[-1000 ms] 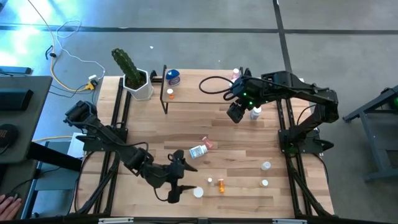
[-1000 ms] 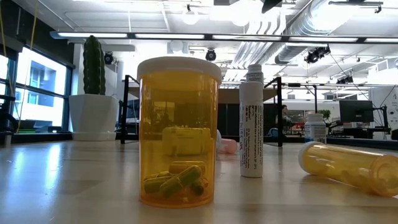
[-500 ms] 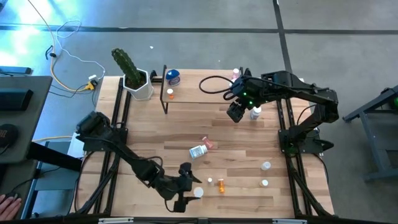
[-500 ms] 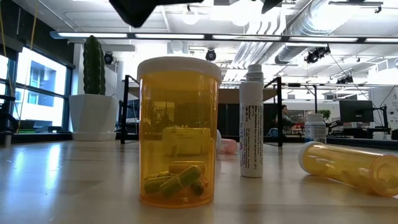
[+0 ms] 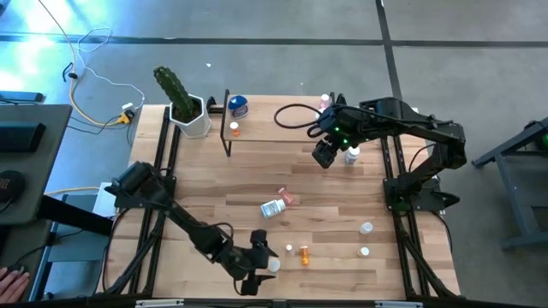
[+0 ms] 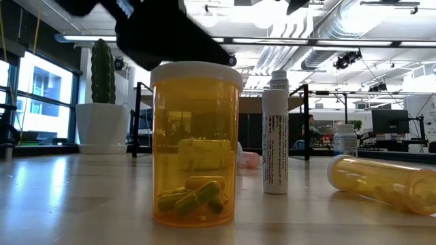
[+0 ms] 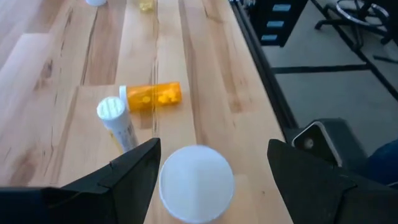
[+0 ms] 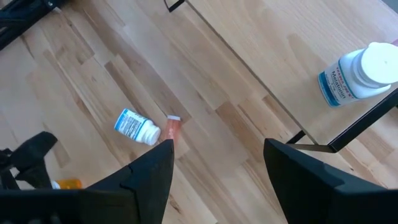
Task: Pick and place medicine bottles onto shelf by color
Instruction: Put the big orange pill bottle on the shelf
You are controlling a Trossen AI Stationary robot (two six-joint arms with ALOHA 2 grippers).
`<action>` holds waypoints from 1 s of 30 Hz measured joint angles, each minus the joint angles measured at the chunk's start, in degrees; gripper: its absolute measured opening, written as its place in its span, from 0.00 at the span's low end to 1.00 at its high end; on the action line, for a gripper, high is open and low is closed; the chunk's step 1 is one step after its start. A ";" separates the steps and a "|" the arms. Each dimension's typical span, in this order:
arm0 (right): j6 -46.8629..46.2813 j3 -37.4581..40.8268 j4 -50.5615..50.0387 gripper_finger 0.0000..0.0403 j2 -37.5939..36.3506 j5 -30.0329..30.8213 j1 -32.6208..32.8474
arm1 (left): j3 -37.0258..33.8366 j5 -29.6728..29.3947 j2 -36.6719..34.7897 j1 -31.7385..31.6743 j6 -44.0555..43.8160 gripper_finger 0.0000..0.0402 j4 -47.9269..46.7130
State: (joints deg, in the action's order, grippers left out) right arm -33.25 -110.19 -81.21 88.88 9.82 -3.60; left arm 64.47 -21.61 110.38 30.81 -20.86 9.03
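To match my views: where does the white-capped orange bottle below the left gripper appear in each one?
High view: white-capped orange bottle, near table edge.
Low view: front, left of centre.
Left wrist view: bottom centre, cap only, between the open left gripper.
Right wrist view: lower left, partly visible.
Shared landmark: slim white tube beside it.

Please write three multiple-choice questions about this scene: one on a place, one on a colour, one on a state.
1. Where is the left claw? A at the table's far edge; B above the white-capped bottle; C beyond the table.
2. What colour is the lying bottle near the slim white tube? A blue; B green; C orange.
3. How is the right claw? A open, empty; B shut on a bottle; C shut, empty.
Answers: 1 B, the cap sits below its opening; 2 C, clearly orange; 3 A, it gapes with nothing inside.
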 joint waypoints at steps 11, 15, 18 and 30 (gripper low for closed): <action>-0.40 0.00 0.00 0.59 0.00 0.00 -0.02 | -0.02 -3.73 0.69 -0.04 0.03 0.71 -0.57; -0.40 0.00 0.00 0.59 0.00 0.00 -0.01 | -0.02 -0.65 0.69 -0.02 -1.14 0.71 -2.52; -0.40 0.00 0.00 0.59 0.00 0.12 -0.02 | -0.02 -2.18 0.69 0.02 -1.37 0.71 -4.78; -0.42 0.00 0.02 0.59 0.00 1.33 -0.02 | -0.02 -0.27 1.56 -0.85 -1.44 0.71 -4.69</action>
State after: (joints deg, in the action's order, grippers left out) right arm -33.67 -110.19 -81.19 88.88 11.16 -3.62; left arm 64.45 -21.89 111.95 29.95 -22.31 4.34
